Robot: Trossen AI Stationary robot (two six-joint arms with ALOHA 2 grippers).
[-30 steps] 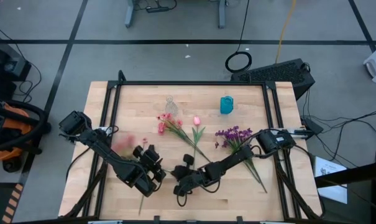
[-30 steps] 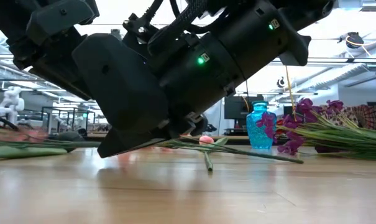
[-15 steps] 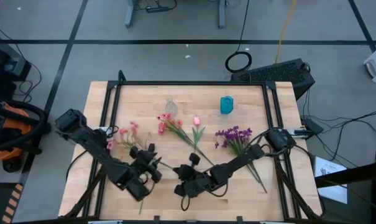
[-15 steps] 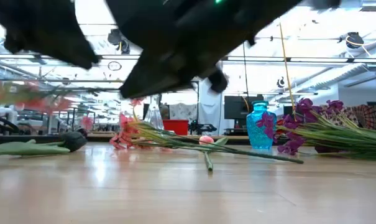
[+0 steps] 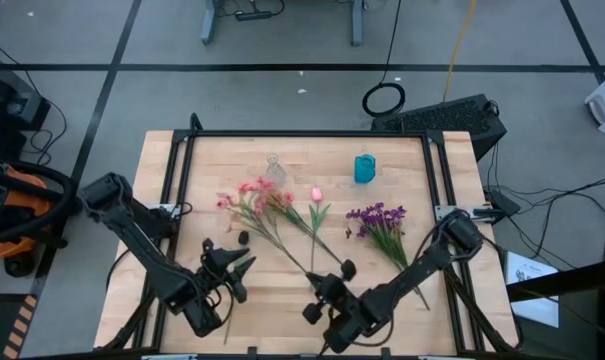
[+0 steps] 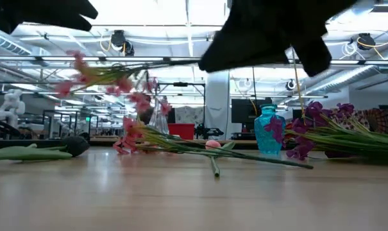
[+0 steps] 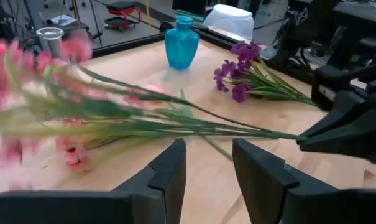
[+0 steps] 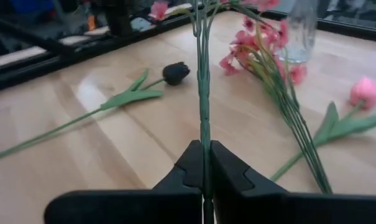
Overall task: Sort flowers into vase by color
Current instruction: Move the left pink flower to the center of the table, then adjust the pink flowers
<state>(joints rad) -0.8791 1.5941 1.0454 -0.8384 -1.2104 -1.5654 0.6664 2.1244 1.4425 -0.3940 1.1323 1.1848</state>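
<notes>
Well short of the clear vase (image 5: 274, 168), the left gripper (image 7: 207, 149) waits with fingers parted on nothing, while the right gripper (image 8: 204, 149), farther from that vase, pinches a pink spray (image 8: 203, 106) by its stem (blossoms nearer the vase), apparently mid-carry; next, the stem end likely needs turning down into the vase mouth.

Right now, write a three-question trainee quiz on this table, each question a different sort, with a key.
1. True or false: the right claw is shut on the pink spray.
2. The vase nearest the purple flowers is: A blue, B red, C yellow.
3. Fill in: the left claw is ___ and holds nothing.

Key: 1 true; 2 A; 3 open.
</notes>
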